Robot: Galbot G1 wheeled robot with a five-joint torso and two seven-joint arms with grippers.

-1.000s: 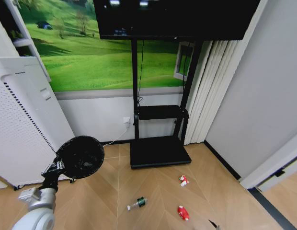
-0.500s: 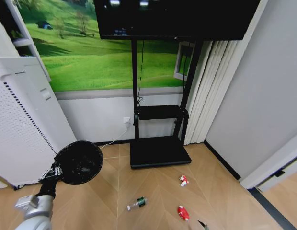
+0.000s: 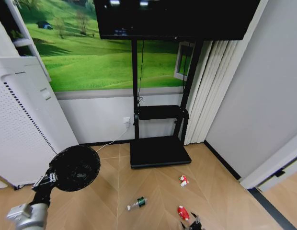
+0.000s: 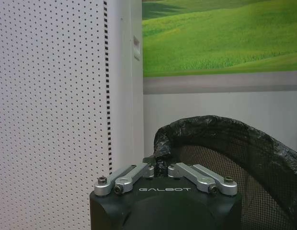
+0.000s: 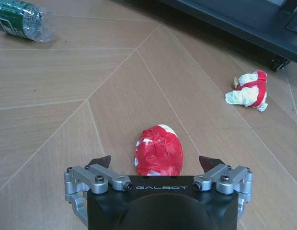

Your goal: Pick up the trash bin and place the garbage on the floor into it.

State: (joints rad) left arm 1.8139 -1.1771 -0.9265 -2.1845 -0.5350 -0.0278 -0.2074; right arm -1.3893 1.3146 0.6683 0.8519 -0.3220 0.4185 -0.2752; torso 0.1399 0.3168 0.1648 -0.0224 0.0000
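Note:
The black mesh trash bin [image 3: 74, 167] hangs off the floor at the left, tilted, with its mouth facing me. My left gripper [image 3: 47, 179] is shut on its bag-lined rim [image 4: 160, 160]. The garbage lies on the wooden floor. It is a clear bottle with a green label [image 3: 137, 203], a red-and-white packet [image 3: 184, 180] and a crumpled red piece [image 3: 183, 212]. My right gripper [image 3: 192, 223] is low over the red piece [image 5: 158, 149]. In the right wrist view that gripper [image 5: 156, 162] is open, with one fingertip on each side of the piece. The bottle [image 5: 18, 19] and the packet [image 5: 248, 90] lie farther off.
A tall white perforated appliance [image 3: 19, 129] stands close to the bin on the left. A black TV stand [image 3: 159, 151] with a flat base sits against the wall behind the garbage. A grey wall [image 3: 254, 105] closes the right side.
The left arm has carried the bin lower and a little to the left. The right gripper has come up into the bottom of the head view, beside the red piece.

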